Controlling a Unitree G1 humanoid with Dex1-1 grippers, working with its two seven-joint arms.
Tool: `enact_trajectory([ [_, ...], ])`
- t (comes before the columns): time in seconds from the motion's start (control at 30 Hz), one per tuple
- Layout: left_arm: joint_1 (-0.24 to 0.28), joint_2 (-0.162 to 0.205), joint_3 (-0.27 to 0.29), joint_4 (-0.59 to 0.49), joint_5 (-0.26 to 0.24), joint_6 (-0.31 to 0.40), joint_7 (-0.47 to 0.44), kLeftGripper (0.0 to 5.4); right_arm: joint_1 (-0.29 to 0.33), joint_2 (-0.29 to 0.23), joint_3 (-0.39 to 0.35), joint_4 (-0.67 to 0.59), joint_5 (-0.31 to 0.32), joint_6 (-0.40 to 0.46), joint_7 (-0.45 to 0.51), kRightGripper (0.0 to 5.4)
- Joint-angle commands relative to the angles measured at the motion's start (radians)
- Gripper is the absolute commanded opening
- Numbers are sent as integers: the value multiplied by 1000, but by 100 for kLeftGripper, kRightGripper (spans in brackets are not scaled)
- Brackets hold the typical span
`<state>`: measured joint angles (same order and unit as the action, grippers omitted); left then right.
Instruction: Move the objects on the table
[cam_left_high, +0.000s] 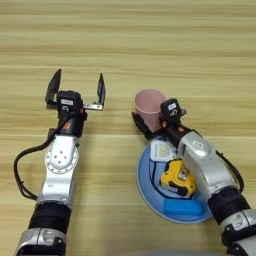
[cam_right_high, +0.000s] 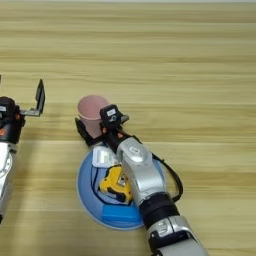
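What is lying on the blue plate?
On the plate lie a tape measure, a white packet and a blue block. The right arm covers the plate's right side, so anything there is hidden.

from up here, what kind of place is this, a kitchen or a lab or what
Most likely a robot test bench, not a kitchen: a bare wooden table with only a few unrelated props, a pink cup, and a tape measure on a blue plate. Nothing beyond the tabletop shows.
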<state>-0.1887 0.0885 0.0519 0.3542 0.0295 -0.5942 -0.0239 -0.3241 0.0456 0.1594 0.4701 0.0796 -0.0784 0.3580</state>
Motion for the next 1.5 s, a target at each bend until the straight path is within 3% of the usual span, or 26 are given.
enact_trajectory([
  [0.03, 2, -4, -2, -5, 2, 9, 3, 540, 12, 2, 2, -14, -4, 13, 4, 538],
  [0.33, -1, -5, -3, -1, 3, 7, 4, 540, 85, -32, 8, -108, -8, 23, 24, 538],
  [0.6, -6, -2, -2, 10, 4, 4, 3, 540, 209, -73, 26, -261, -15, 45, 34, 538],
  [0.8, -13, 1, 1, 21, 3, 0, 2, 540, 315, -132, 4, -424, 25, 90, 66, 538],
  [0.9, -18, 2, 1, 31, 3, -3, 2, 540, 367, -208, -11, -529, 84, 98, 157, 538],
  [1.2, -25, -1, -1, 42, 6, -7, 4, 540, 424, -420, -57, -686, 219, 161, 390, 538],
  [1.33, -27, -2, -1, 43, 6, -7, 5, 540, 453, -503, -39, -715, 232, 166, 490, 538],
  [1.5, -33, -3, -1, 54, 7, -9, 7, 540, 489, -539, 17, -716, 216, 154, 565, 538],
])
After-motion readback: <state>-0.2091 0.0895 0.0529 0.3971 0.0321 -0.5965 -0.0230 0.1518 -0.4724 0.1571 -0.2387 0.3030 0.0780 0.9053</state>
